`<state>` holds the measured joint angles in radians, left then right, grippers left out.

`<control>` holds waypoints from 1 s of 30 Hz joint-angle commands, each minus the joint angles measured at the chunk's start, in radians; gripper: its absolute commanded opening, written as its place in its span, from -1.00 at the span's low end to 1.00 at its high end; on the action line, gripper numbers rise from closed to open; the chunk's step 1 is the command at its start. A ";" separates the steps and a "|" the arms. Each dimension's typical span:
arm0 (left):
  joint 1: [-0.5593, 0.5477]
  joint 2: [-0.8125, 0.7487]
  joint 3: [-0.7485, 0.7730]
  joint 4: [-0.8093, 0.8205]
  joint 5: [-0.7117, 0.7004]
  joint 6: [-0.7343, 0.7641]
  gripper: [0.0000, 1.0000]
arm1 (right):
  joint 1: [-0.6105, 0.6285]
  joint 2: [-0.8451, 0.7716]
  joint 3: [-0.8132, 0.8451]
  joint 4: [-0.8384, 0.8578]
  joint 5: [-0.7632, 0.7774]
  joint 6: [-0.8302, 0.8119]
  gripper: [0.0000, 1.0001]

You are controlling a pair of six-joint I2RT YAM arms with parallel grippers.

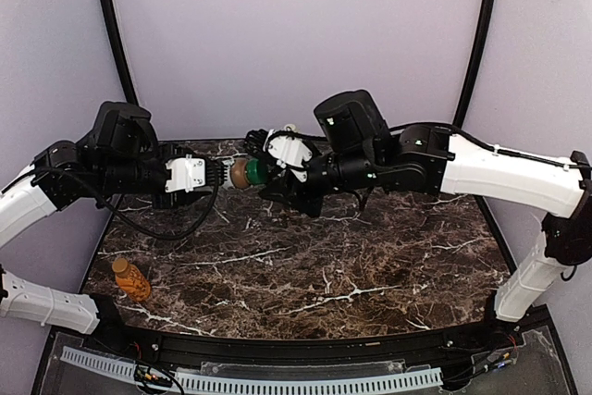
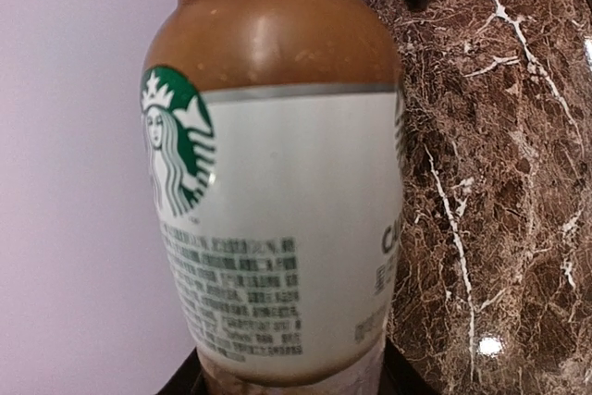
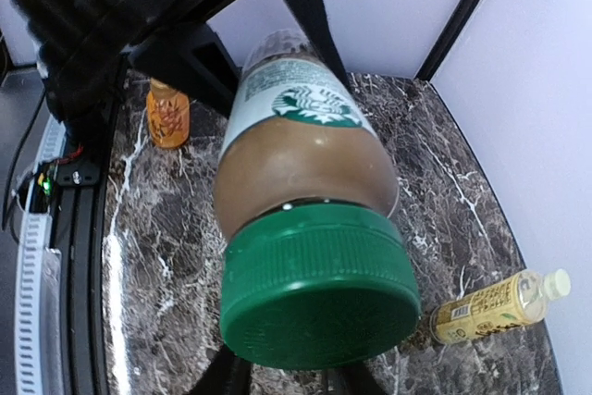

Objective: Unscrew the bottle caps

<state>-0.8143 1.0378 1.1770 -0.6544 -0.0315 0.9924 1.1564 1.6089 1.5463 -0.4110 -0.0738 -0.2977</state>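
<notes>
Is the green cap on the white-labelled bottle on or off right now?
On. The green cap sits flush over the neck of the white-labelled bottle; whether it is loosened, cannot tell.

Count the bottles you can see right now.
3. A brown bottle is held up between the arms. An orange bottle sits front-left on the table. A yellow-labelled bottle lies there too, seen only by the right wrist camera.

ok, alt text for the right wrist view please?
A brownish white-labelled bottle fills the frame, green cap toward the camera, far end held by the left gripper above a marble table. An orange bottle stands behind left; a yellow-labelled bottle lies lower right.
</notes>
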 commanded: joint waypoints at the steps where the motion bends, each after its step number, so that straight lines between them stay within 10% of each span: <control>1: -0.017 0.000 -0.049 0.107 -0.072 0.022 -0.46 | -0.004 -0.103 -0.054 0.189 -0.031 0.142 -0.09; 10: -0.027 -0.042 -0.200 0.679 -0.363 0.270 -0.48 | -0.146 -0.123 -0.162 0.431 -0.104 0.963 0.53; 17: -0.040 -0.047 -0.278 0.840 -0.381 0.471 -0.47 | -0.153 -0.039 -0.121 0.519 -0.124 1.055 0.70; 30: -0.043 -0.054 -0.306 0.854 -0.373 0.492 -0.47 | -0.165 -0.013 -0.135 0.606 -0.196 1.076 -0.04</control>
<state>-0.8513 1.0019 0.8833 0.1562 -0.4007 1.4673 0.9989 1.5841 1.3968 0.1390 -0.2405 0.7673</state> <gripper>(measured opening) 0.460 0.502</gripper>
